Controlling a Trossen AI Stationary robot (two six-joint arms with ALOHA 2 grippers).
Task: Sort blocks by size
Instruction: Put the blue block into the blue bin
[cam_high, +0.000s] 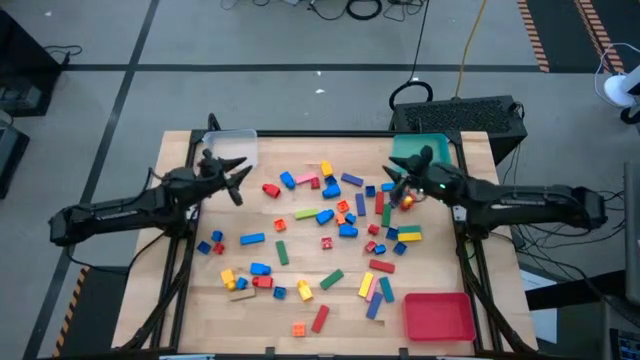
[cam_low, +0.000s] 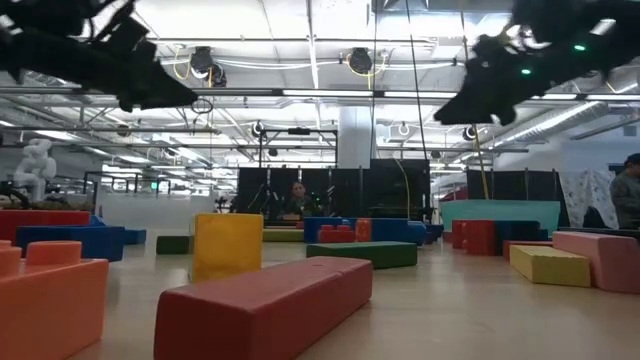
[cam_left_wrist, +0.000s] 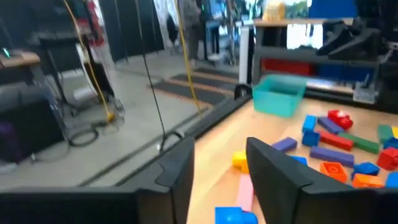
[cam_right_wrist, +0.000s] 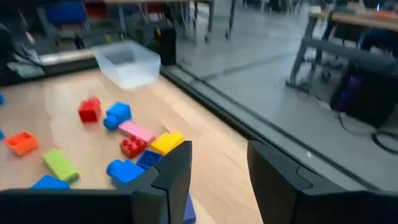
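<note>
Many small blocks (cam_high: 330, 215) in red, blue, yellow, green, orange and pink lie scattered flat over the middle of the wooden table (cam_high: 180, 300): long bars, medium bricks and tiny cubes. My left gripper (cam_high: 238, 180) hangs above the table's far left part, open and with nothing between its fingers (cam_left_wrist: 180, 168). My right gripper (cam_high: 395, 185) hangs above the far right part of the scatter, also open with nothing between its fingers (cam_right_wrist: 177, 168). In the low view both grippers stand well above the blocks, with a red bar (cam_low: 265, 305) nearest the camera.
A clear tray (cam_high: 232, 145) stands at the table's far left corner, a teal tray (cam_high: 420, 148) at the far right, and a red tray (cam_high: 438, 316) at the near right corner. Bare wood shows along the left edge. People are in the room beyond.
</note>
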